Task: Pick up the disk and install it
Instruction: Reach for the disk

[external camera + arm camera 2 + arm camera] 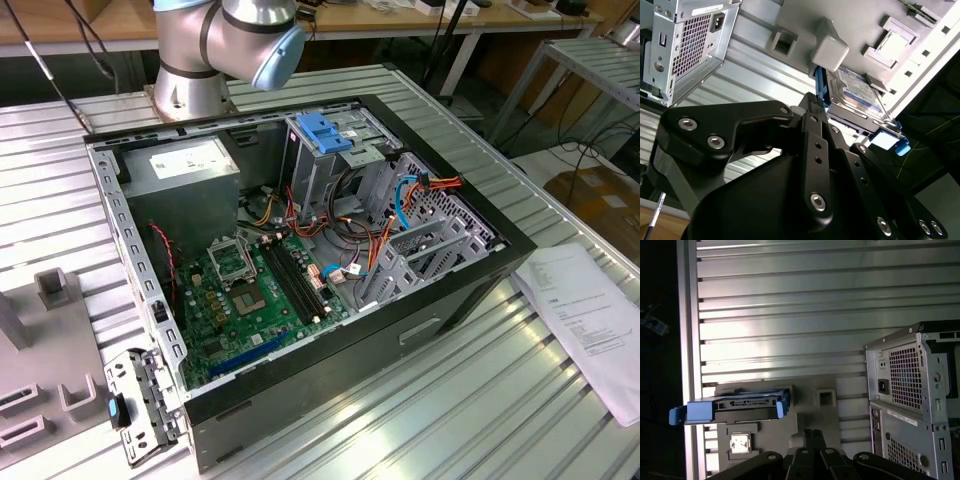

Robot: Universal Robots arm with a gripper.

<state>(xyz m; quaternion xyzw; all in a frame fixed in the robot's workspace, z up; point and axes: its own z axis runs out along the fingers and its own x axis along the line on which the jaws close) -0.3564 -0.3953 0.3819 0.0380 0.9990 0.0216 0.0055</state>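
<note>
black metal gripper (815,107) hangs over the bench just by the disk, and it is fully shut. it does not look to have hold of anything. the flat silver metal disk with a blue and white label (855,92) stands on its edge in a grey plastic holder plate (805,415). the holder lies on the ribbed silver metal bench (790,315), beside the back of the big black and grey computer box (330,380). the step in hand looks like the pick up, and it is only at its start. to do it well, i think the gripper should line up right over the middle of the disk and come down straight. it should pinch the two flat sides, not the blue ends. it should squeeze softly but firmly, since the metal is smooth and could slip. then a straight lift should keep the disk from catching on the holder. now the count. i see one gripper, one disk and one holder plate. the disk has two blue plastic side rails (695,412). i see one open computer box, with one grey power box with a white sticker (185,175) and one blue plastic latch (325,130) inside it. one white paper sheet (590,310) lies on the bench near the box.
</note>
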